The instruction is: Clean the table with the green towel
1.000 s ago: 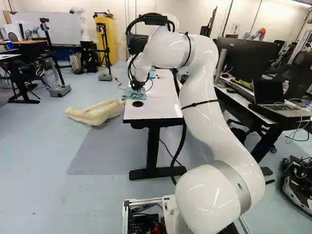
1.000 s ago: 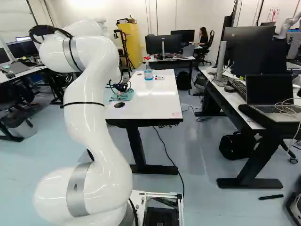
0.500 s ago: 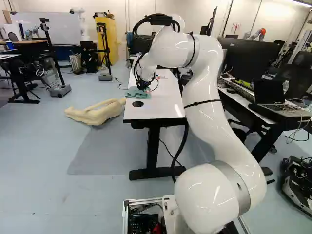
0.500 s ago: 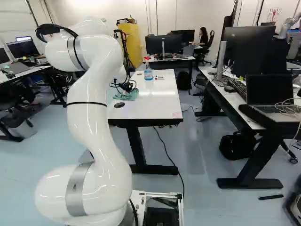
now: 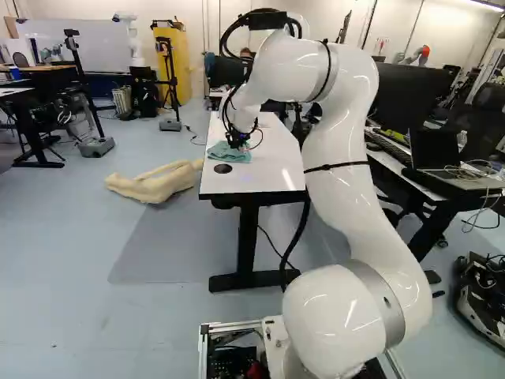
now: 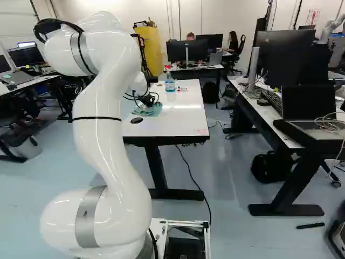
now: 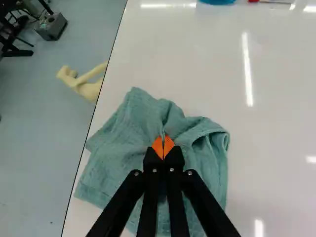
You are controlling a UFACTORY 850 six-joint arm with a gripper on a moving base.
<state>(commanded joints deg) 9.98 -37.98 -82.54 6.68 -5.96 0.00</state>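
Towel [image 7: 133, 128]: plain muted teal-green. Bench [image 7: 207, 64]: glossy white top, white glare streaks, thin black edging, black legs. Tool [image 5: 236, 144]: black, orange pads [image 7: 168, 145]. Arm [image 5: 343, 181]: white, grey bands, black straps. Disc [image 5: 223, 168] near bench's near left corner: black. Bottle [image 6: 170, 84]: blue, red top. Limb-like form [image 5: 154, 185] beyond bench's left edge: cream. Floor [image 5: 71, 276]: pale blue-grey. Cabinet [image 6: 152, 49] past bench's far edge: yellow.

No readable text. Pinkish sticker [image 6: 202, 131] on counter [image 6: 178, 120] corner, red-marked sheet [image 6: 313, 16] on wall [image 6: 232, 13]: too small.
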